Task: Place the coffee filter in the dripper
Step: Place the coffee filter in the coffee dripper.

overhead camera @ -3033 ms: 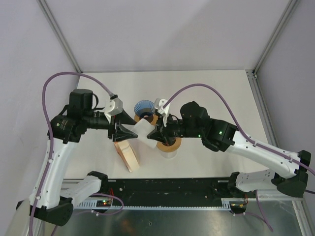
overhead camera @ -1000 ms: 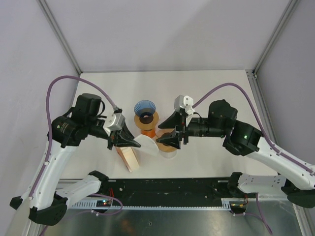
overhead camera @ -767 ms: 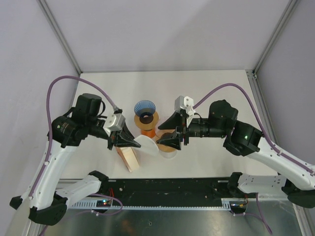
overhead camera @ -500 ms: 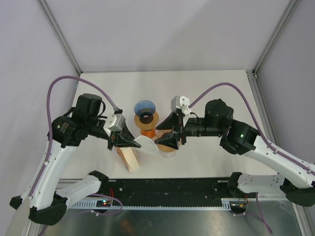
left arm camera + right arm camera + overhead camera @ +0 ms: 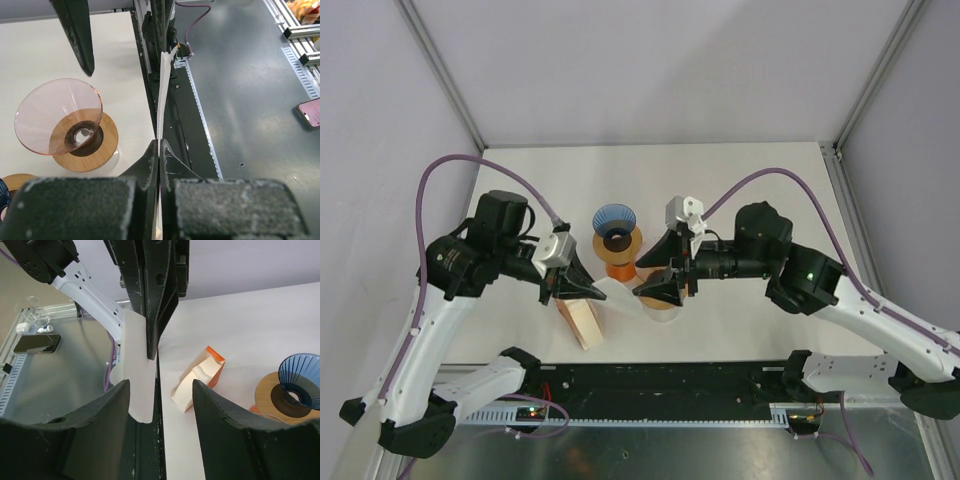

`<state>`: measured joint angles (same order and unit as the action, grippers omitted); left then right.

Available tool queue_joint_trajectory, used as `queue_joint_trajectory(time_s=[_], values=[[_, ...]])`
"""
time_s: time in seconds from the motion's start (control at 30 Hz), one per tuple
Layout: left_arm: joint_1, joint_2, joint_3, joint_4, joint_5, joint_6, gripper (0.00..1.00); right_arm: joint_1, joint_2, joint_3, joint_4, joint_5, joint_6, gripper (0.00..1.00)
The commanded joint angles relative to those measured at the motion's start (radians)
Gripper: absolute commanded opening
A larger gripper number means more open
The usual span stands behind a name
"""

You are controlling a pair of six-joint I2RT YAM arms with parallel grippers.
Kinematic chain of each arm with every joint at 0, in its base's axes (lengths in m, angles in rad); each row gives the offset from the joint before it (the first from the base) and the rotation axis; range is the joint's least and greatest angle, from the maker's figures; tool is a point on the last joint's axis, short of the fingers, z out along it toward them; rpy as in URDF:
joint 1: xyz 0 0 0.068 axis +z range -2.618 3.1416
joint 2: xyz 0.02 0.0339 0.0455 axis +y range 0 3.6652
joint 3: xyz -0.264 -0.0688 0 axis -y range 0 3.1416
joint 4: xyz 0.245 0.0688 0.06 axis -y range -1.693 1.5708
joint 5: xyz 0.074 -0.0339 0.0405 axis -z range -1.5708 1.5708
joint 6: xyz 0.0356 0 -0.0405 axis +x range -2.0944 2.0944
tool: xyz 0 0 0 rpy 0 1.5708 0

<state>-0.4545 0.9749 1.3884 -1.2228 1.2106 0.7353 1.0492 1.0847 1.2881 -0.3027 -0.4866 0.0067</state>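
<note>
My left gripper (image 5: 159, 145) is shut on a white coffee filter (image 5: 162, 90), held edge-on and hanging above the table's near edge. From above, the filter (image 5: 613, 291) sticks out to the right of the left gripper (image 5: 585, 290). My right gripper (image 5: 161, 385) is open, and the filter's (image 5: 140, 375) free corner lies between its fingers, close to the left one. A clear pink dripper (image 5: 60, 122) on a round wooden base stands on the table. From above it (image 5: 665, 305) sits partly under the right gripper (image 5: 636, 278).
A blue dripper (image 5: 613, 220) sits on an orange stand (image 5: 618, 255) behind the grippers. An open orange filter box (image 5: 582, 320) lies near the front edge, below the left gripper, and also shows in the right wrist view (image 5: 197, 377). A black rail runs along the table's near edge.
My right gripper has moved left, and its open fingers now straddle the free end of the filter. The left arm and the filter have stayed put.
</note>
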Motion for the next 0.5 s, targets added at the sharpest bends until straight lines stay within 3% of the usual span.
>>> queue_joint_trajectory(time_s=[0.0,0.47], values=[[-0.011,0.0,0.036,-0.01,0.008,0.026,0.0,0.0,-0.06,0.007,0.005,-0.012,-0.002,0.58],[-0.014,-0.004,0.039,-0.015,0.008,0.027,0.0,0.021,-0.015,0.006,0.017,0.032,-0.002,0.58]])
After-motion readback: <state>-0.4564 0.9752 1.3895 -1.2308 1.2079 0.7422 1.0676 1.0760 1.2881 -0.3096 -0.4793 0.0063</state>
